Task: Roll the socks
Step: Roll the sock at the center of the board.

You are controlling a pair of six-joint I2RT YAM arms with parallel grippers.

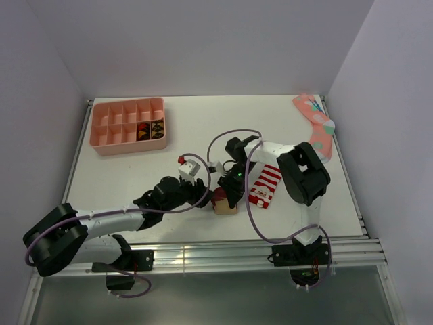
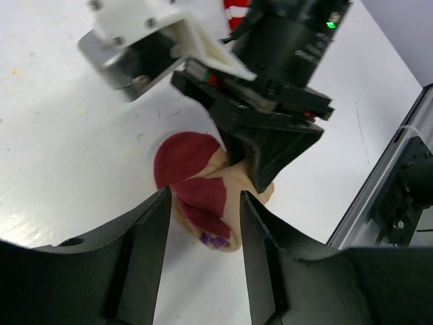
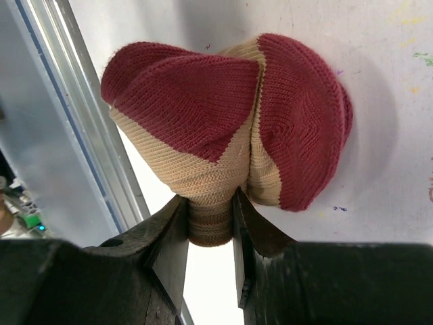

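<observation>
The tan sock (image 1: 225, 202) with dark red toe and heel lies bunched up near the table's front edge. It fills the right wrist view (image 3: 230, 128) and shows in the left wrist view (image 2: 203, 196), a small purple patch at its near end. My right gripper (image 3: 208, 220) is shut on a fold of its tan part, reaching down from above (image 1: 230, 191). My left gripper (image 2: 203, 237) is open, its fingers either side of the sock's near end, not touching it. The red-and-white striped sock (image 1: 266, 185) lies flat just right of the tan one.
A pink sock with teal and grey pattern (image 1: 315, 125) lies at the far right. A pink compartment tray (image 1: 128, 124) with rolled items in two cells stands at the back left. The metal rail (image 1: 257, 247) runs along the table's front edge.
</observation>
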